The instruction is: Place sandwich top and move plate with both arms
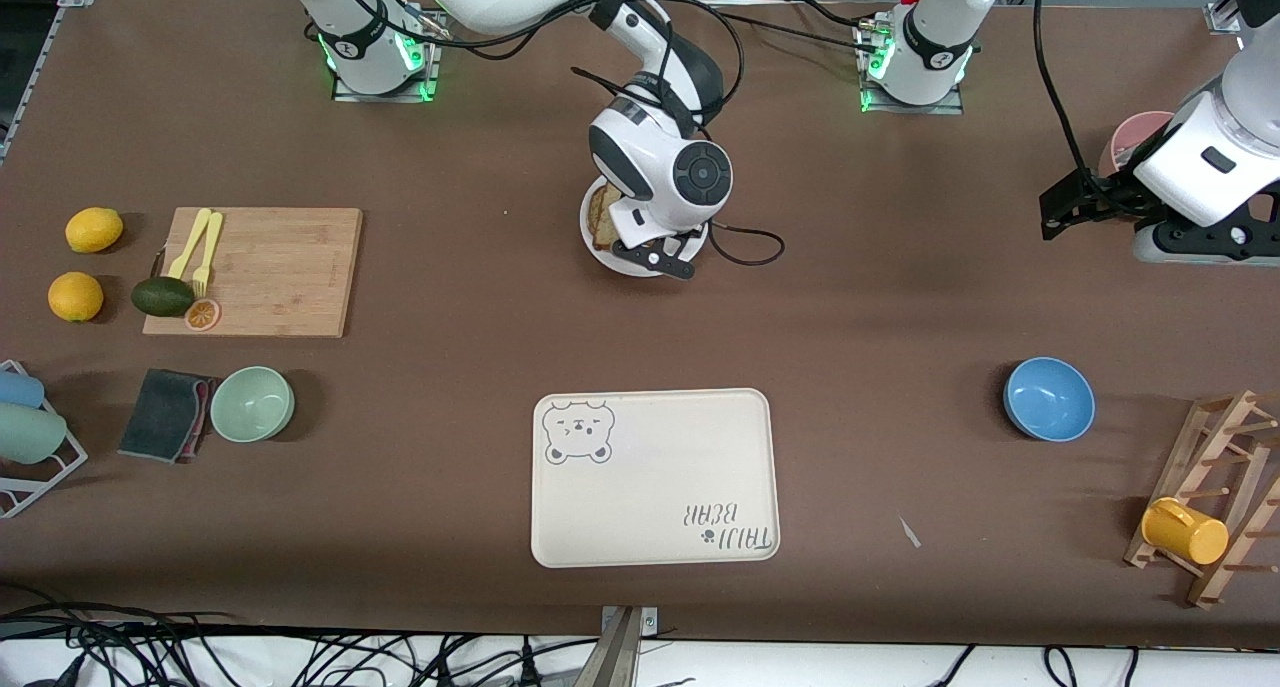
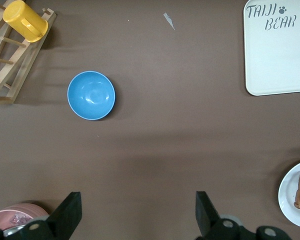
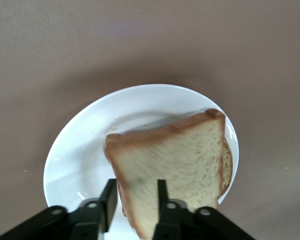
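One bread slice (image 3: 175,165) released on white plate, right jaws opening, left jaws apart, waiting.

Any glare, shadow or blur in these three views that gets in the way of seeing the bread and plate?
Front view: the right arm hides most of the plate. Right wrist view: the sandwich top on the plate is soft-focused, with mild glare on the rim. Left wrist view: even light, soft shadow beside the blue bowl.

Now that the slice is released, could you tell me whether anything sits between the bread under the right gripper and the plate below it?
Nothing visible does. The right gripper has its fingers opening above the sandwich top, now resting on the plate. Only the lower slice lies beneath, where the top belongs. The left gripper waits open, away toward its own end.
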Tool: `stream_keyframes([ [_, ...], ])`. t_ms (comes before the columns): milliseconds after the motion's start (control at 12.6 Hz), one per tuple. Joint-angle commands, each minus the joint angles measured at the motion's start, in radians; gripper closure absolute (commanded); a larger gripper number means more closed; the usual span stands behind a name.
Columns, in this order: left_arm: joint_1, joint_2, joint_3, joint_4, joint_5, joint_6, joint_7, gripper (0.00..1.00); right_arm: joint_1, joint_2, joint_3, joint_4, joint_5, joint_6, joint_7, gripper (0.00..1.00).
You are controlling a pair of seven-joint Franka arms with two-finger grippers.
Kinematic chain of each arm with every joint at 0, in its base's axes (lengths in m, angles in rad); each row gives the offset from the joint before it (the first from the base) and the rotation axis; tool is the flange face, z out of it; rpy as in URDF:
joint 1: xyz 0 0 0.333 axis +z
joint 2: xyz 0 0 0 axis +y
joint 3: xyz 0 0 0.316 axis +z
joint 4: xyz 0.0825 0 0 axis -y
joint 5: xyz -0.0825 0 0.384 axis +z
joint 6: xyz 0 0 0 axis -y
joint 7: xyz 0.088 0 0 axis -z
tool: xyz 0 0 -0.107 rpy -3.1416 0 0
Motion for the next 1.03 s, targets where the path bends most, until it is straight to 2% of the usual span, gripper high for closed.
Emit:
stream_keyframes([
  [0, 0.001, -0.001, -0.006, 0.022, 0.033, -0.011, -0.015, 0.00, -0.019, -0.014, -0.007, 0.012, 0.012, -0.002, -0.002, 0.25],
  [159, 0.007, -0.001, -0.003, 0.022, 0.030, -0.011, -0.016, 0.00, -0.040, -0.029, -0.010, 0.012, 0.018, -0.006, -0.004, 0.24],
  [318, 0.015, 0.001, -0.003, 0.016, 0.032, -0.013, -0.018, 0.00, -0.083, -0.090, -0.008, 0.008, 0.020, -0.015, -0.012, 0.18],
  [794, 0.046, 0.018, -0.012, 0.022, 0.033, -0.011, -0.016, 0.00, -0.301, -0.256, -0.013, -0.003, 0.020, -0.084, -0.130, 0.03],
  [953, 0.038, 0.024, -0.014, 0.022, 0.029, -0.005, -0.018, 0.00, -0.310, -0.313, -0.089, -0.032, 0.018, -0.097, -0.250, 0.01],
])
